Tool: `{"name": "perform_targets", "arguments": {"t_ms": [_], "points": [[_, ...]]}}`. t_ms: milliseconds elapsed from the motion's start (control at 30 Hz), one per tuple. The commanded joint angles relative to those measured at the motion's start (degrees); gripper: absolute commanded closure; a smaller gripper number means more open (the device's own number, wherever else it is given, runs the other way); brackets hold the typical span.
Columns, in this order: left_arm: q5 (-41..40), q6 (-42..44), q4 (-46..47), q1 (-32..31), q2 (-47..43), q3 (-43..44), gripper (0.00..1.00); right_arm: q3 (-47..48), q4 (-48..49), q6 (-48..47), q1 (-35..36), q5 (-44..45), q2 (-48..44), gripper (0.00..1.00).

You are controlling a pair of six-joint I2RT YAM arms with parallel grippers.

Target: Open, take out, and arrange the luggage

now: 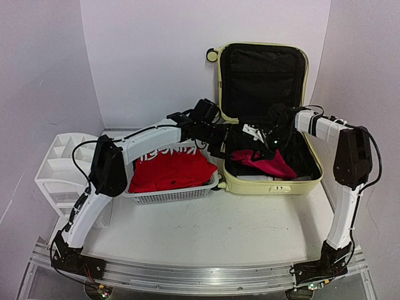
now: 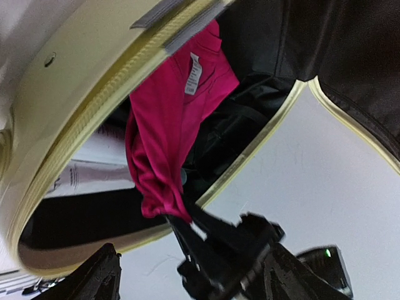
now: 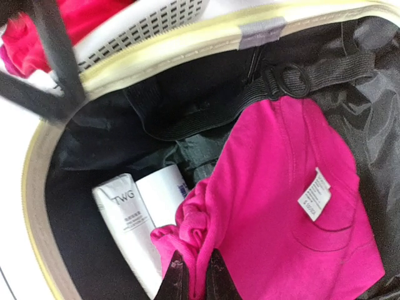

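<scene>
Right jaws — tight on pink shirt

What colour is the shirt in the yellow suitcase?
The fabric shirt is bright pink, clearest in right wrist view.

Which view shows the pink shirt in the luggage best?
Right wrist: the pink shirt fills the frame, its white label clear and its bunched edge pinched in the right claw. Left wrist shows it bunched, at an angle; the top view shows only a small patch inside the luggage.
</scene>
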Motion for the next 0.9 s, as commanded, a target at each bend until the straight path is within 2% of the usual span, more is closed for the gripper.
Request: {"name": "perform_targets", "arguments": {"t_ms": [0, 367, 500, 633, 767, 867], "points": [[-5.2, -3.8, 3.0, -1.8, 3.1, 4.5, 0.20, -0.5, 1.0, 0.8, -0.1, -3.4, -4.8, 1.00], [-10.6, -2.1, 0.6, -5.2, 5.3, 4.0, 0.20, -2.7, 2.9, 2.5, -0.2, -5.3, -8.4, 1.00], [-10.7, -0.8, -0.6, -5.8, 8.5, 7.6, 0.21, -3.6, 3.3, 2.7, -0.2, -5.7, -9.7, 1.00], [-11.1, -1.3, -1.0, -6.4, 9.5, 7.2, 0.21, -4.4, 3.4, 3.3, -0.2, -6.3, -11.4, 1.00], [-11.6, -0.9, -1.0, -6.5, 11.1, 9.3, 0.25, -5.3, 3.4, 4.0, -0.2, -6.8, -13.2, 1.00], [-11.9, -1.0, -0.8, -6.4, 10.2, 7.4, 0.31, -6.2, 3.4, 4.1, -0.2, -7.0, -14.5, 1.00]]}}
